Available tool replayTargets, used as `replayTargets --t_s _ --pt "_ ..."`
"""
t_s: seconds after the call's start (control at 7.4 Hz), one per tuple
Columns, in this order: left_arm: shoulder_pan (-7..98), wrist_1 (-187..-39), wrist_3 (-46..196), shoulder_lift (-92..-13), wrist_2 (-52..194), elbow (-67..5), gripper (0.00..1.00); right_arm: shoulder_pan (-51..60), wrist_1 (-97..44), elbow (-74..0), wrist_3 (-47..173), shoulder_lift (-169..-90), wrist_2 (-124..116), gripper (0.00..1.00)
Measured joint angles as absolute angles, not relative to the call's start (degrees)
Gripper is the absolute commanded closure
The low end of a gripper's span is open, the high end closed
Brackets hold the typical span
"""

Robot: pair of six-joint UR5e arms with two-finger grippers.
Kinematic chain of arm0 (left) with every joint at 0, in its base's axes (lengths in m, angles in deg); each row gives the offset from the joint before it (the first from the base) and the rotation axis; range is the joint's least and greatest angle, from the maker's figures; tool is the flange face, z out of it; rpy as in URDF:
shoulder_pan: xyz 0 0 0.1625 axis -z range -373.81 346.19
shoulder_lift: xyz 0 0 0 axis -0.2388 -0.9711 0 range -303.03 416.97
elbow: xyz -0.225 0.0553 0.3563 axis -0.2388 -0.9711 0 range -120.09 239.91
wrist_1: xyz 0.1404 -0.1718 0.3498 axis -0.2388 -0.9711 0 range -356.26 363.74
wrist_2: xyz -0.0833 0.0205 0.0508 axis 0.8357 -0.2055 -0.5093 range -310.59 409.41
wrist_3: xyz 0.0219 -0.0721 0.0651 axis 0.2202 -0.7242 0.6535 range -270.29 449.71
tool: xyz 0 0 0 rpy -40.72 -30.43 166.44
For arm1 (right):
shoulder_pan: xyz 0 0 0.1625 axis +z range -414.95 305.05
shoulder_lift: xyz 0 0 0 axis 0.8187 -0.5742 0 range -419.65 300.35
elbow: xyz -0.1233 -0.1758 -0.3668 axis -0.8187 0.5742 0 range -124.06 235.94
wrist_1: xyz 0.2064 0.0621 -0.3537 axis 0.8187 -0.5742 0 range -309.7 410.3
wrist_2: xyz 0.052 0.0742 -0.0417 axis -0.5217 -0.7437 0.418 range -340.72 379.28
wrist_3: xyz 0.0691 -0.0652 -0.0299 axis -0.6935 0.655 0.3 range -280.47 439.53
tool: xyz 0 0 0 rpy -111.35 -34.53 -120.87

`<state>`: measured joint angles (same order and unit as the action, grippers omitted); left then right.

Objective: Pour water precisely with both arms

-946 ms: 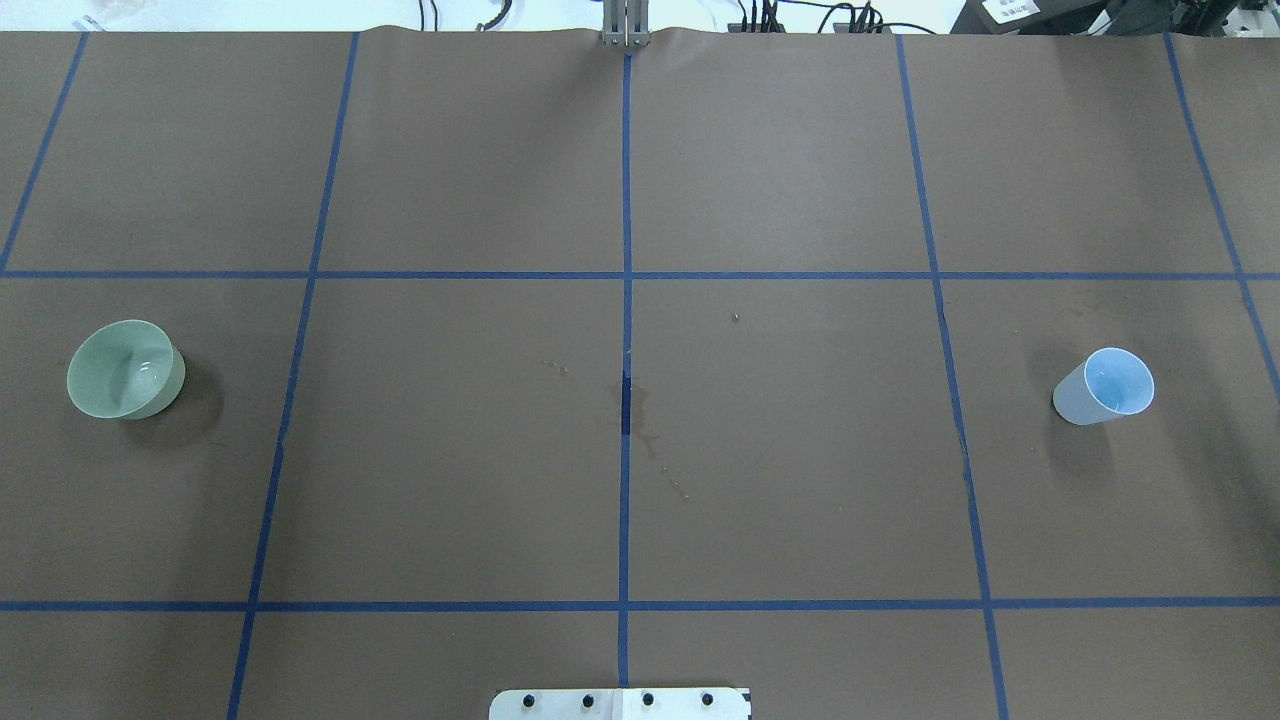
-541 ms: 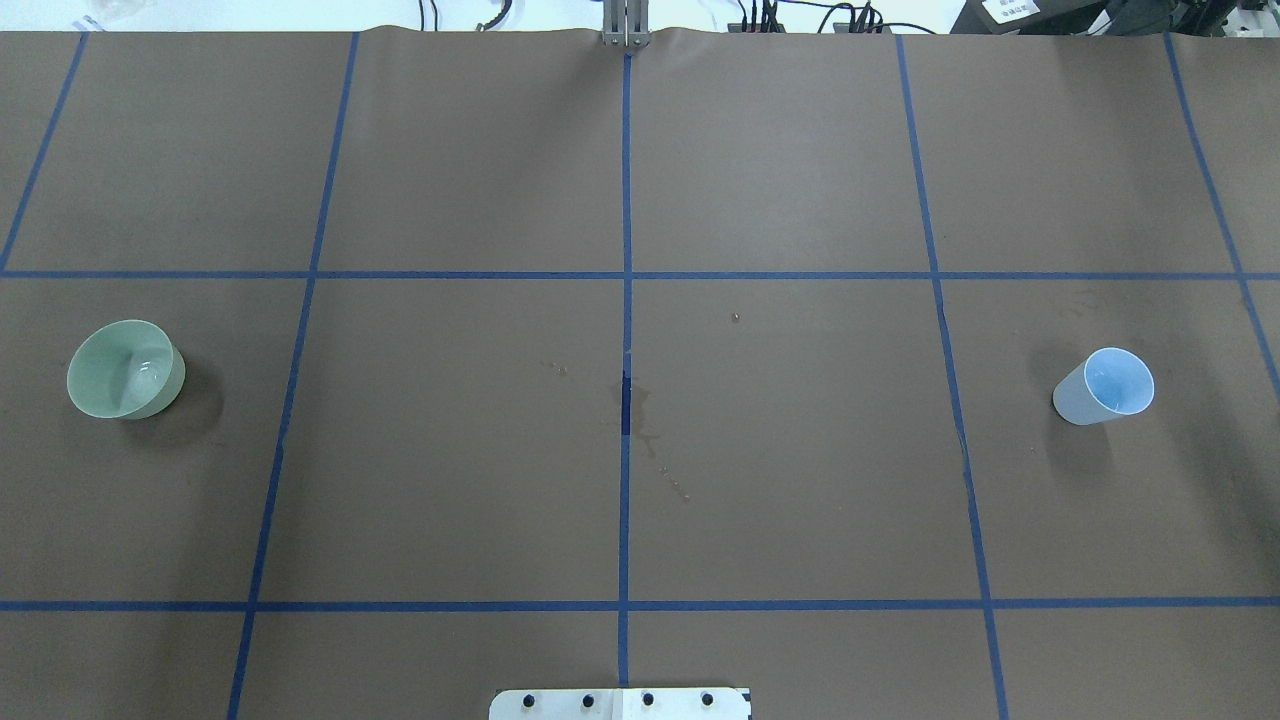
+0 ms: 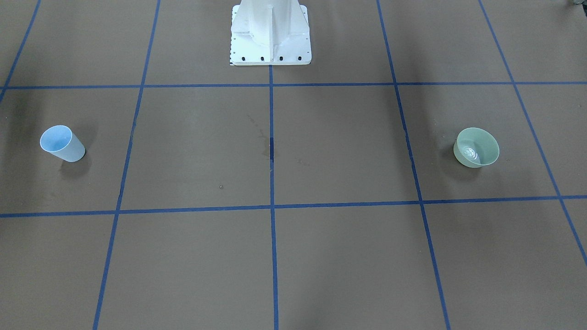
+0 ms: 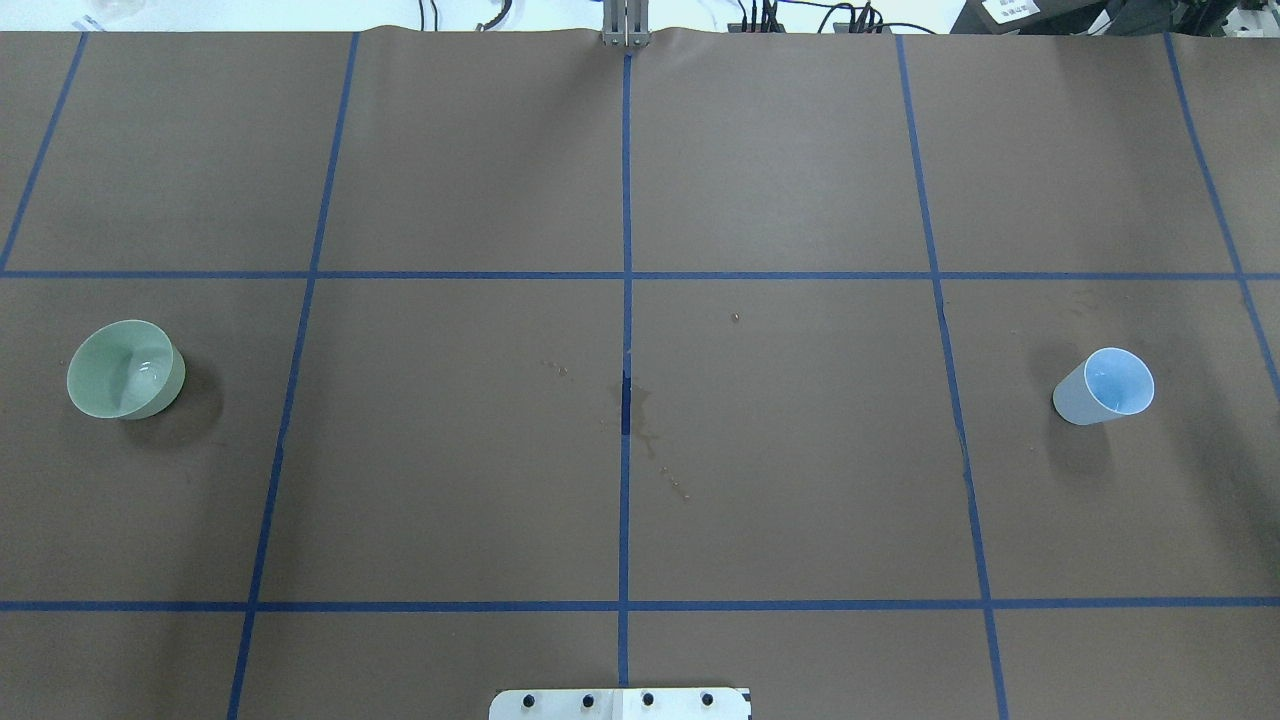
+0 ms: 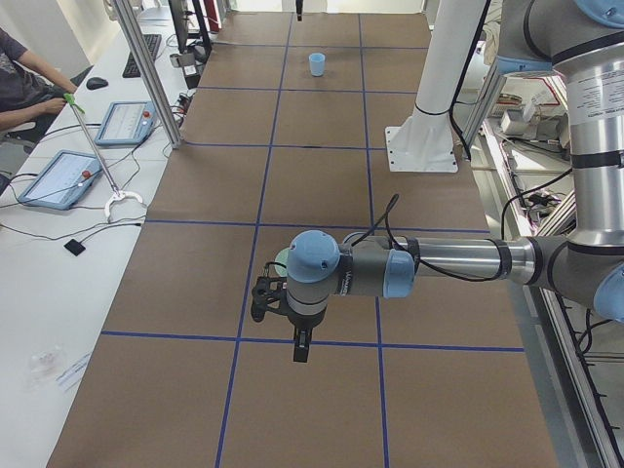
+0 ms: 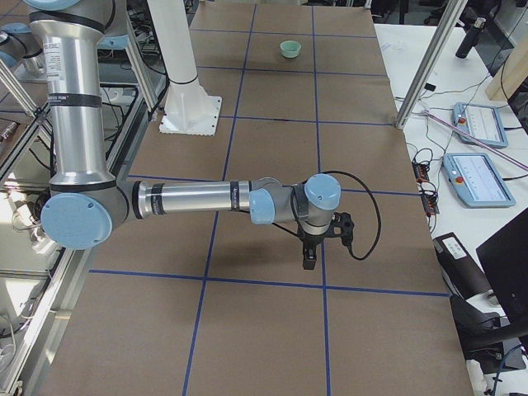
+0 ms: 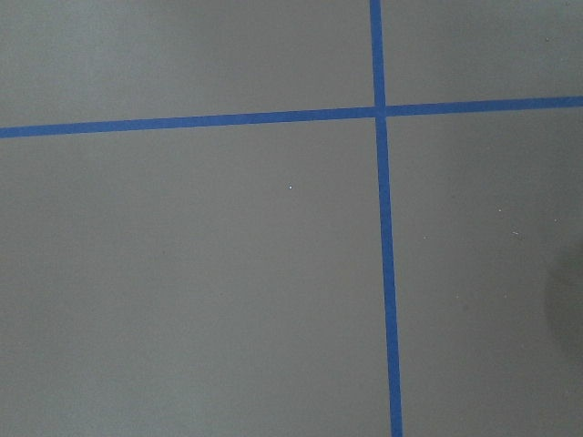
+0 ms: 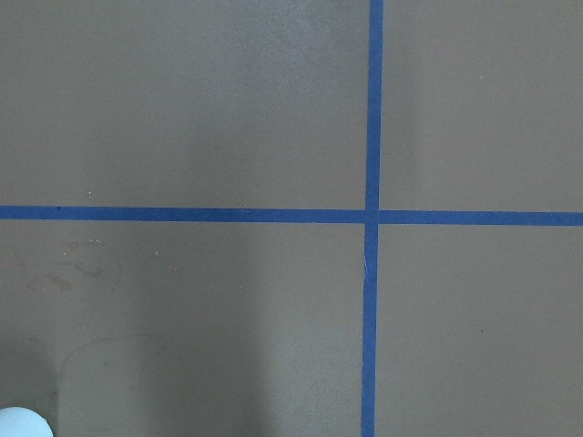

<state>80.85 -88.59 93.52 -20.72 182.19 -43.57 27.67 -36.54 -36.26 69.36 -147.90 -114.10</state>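
The water (image 3: 472,154) is a small clear pool, showing only as a white glint in the bottom of a pale green round smooth-walled bowl (image 4: 125,369). The bowl stands upright on the brown paper-covered table (image 4: 780,480), which is marked with a grid of blue tape.

The left arm (image 5: 439,261) reaches out level over the table, with the left gripper (image 5: 301,349) pointing straight down. The bowl is below the jaws and a little beyond them toward the table's middle, half hidden by the wrist in the left side view. It does not show in the left wrist view, so it is not directly under the jaws.

The right arm (image 6: 198,198) mirrors this, with the right gripper (image 6: 309,260) hanging over bare table. A pale blue tapered cup (image 4: 1103,386) stands low and just off to one side of those jaws, with only its rim showing in a corner of the right wrist view.

Both grippers show only in the side views, so I cannot tell whether either pair of jaws is spread or pressed together. Nothing appears to be held.

Both vessels look light, thin and slick, so they could skid or tip if nudged. The bowl is probably best pinched across its rim wall, with one finger inside and one outside, and carried level so the water does not slosh. The cup suits a gentle hold around its mid-wall, since a hard squeeze might buckle it
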Motion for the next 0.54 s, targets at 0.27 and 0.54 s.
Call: replayTargets --t_s 0.27,0.54 --pt "80.7 -88.7 93.2 -20.8 182.7 -43.4 0.00 27.4 -36.5 -35.9 69.4 -147.7 -114.2 0.00" --pt "76.9 -89.8 88.4 -21.9 186.5 -42.5 0.00 27.0 -36.3 -35.8 69.4 -147.6 -114.2 0.00"
